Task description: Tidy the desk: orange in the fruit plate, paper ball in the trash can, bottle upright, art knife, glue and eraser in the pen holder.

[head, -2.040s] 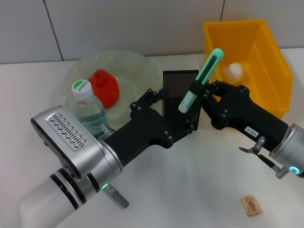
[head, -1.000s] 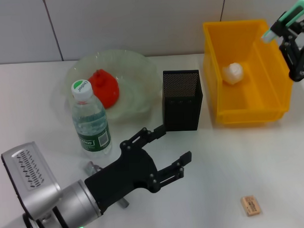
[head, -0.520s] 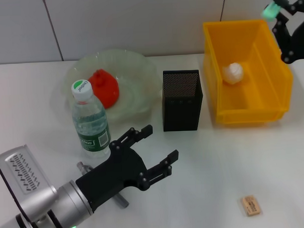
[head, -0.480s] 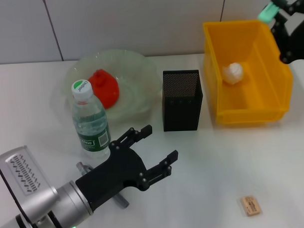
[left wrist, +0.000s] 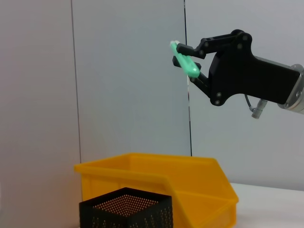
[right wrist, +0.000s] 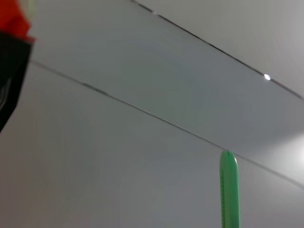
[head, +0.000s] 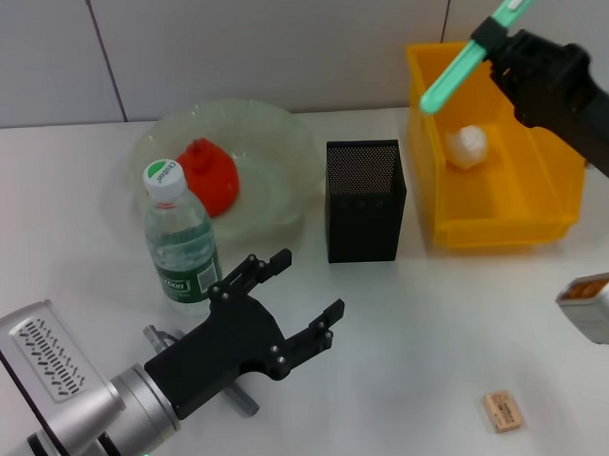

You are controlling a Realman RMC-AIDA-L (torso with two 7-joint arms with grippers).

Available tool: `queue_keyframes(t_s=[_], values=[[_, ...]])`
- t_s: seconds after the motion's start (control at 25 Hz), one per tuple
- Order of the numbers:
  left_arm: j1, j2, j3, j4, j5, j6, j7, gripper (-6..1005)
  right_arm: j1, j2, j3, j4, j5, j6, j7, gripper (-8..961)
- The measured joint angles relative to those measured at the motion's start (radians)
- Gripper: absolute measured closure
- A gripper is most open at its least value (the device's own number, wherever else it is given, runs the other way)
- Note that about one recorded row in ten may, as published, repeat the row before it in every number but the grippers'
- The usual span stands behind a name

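My right gripper [head: 498, 36] is high above the yellow trash can [head: 543, 195], shut on a slim green and white stick [head: 459, 67]; whether it is the art knife or the glue I cannot tell. The left wrist view shows this stick [left wrist: 184, 59] held high over the bin. My left gripper [head: 292, 293] hovers open, low over the table in front of the upright bottle [head: 182, 237]. A grey stick [head: 160, 337] lies partly under it. The black mesh pen holder [head: 364, 199] stands mid-table. The orange [head: 208, 176] sits in the glass fruit plate [head: 271, 139]. The paper ball [head: 469, 145] lies in the trash can. The eraser [head: 503, 411] lies front right.
A grey part of my right arm [head: 598, 310] juts in at the right edge above the eraser. The trash can [left wrist: 156, 180] and the pen holder [left wrist: 126, 209] stand close together. A tiled wall runs behind the table.
The right gripper, still holding the green stick, swung from the far right edge back over the trash can. The left gripper drew back slightly toward the front left.
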State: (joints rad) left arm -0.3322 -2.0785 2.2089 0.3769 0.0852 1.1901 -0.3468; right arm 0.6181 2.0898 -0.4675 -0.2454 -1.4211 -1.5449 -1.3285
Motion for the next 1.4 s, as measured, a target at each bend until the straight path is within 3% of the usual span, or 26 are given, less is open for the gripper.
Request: queue_keyframes(t_s=[0.24, 0.56, 0.88, 1.4], values=[[0.009, -0.001, -0.002, 0.005, 0.000, -0.002, 0.020, 189, 0.017, 0.002, -0.008, 0.016, -0.005, 0.014, -0.181, 860], [0.014, -0.002, -0.002, 0.008, -0.004, -0.001, 0.034, 188, 0.055, 0.003, -0.067, 0.053, -0.004, 0.192, -0.441, 860], [0.015, -0.001, 0.001, 0.010, -0.004, 0.003, 0.045, 189, 0.081, 0.003, -0.068, 0.104, -0.005, 0.263, -0.638, 861], [0.019, -0.002, 0.008, 0.010, -0.004, 0.007, 0.045, 189, 0.114, 0.003, -0.085, 0.171, -0.002, 0.303, -0.766, 854]])
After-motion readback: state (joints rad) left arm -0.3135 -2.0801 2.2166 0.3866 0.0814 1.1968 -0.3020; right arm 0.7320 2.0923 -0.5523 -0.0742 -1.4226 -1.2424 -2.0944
